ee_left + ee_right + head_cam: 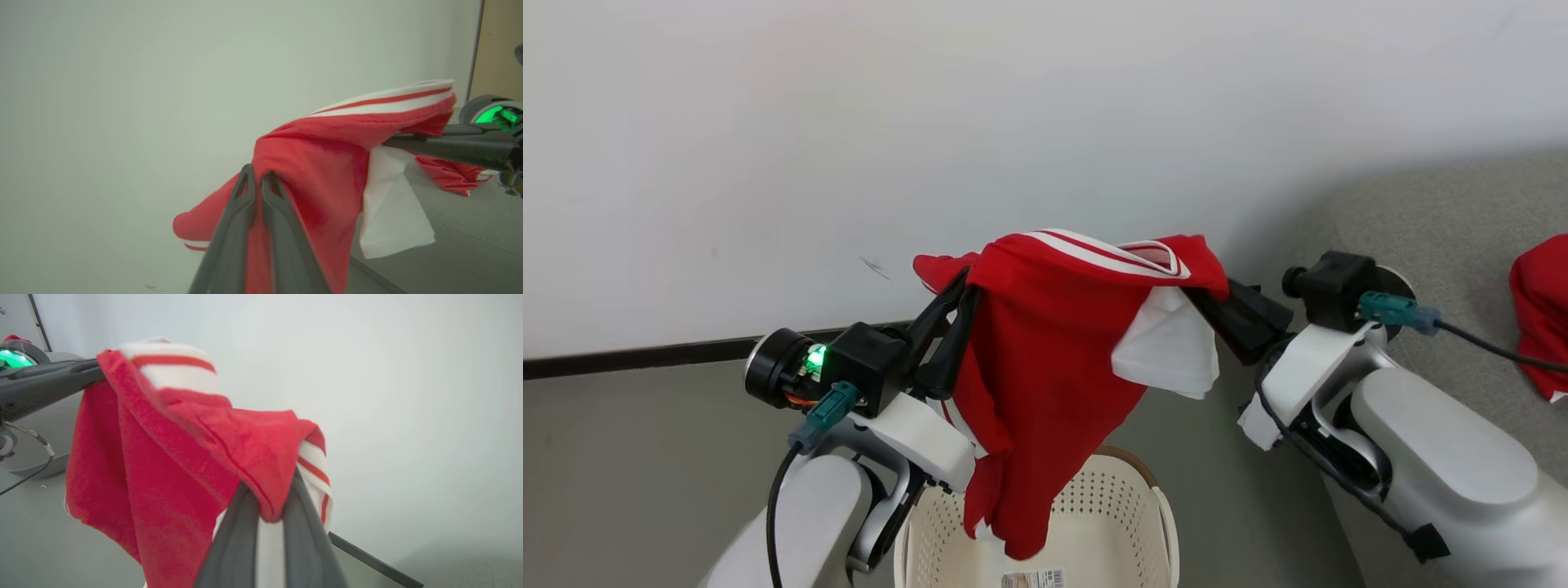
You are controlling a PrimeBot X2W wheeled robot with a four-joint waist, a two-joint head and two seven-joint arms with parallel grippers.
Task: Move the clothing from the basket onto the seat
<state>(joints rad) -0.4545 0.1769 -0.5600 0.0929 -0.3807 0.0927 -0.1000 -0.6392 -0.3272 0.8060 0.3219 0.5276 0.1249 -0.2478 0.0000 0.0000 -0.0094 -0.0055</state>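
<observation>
**Red garment held up between both grippers, above the basket**

At the left, the left gripper (958,287) has its two dark fingers pressed together on one edge of a red garment (1045,351). In the left wrist view the fingers meet nearly tip to tip, with red cloth pinched between them.

The garment stretches across the middle, slung between the two arms. White stripes run along its top edge, and a white fabric flap (1168,347) droops on its right side. Its lower end hangs down into the mouth of the basket (1168,514) – cream, perforated, brown-rimmed – which stands on the grey floor (645,441) directly below. A barcode sticker (1033,579) shows on the basket's bottom.

Further right, the right gripper (1215,300) is closed on the garment's other end, with its fingertips buried under a fold of red cloth.

At the far right lies the grey seat (1445,220), beside the white wall (1013,98). A second red garment (1542,310) rests on the seat, well apart from the held one.
</observation>
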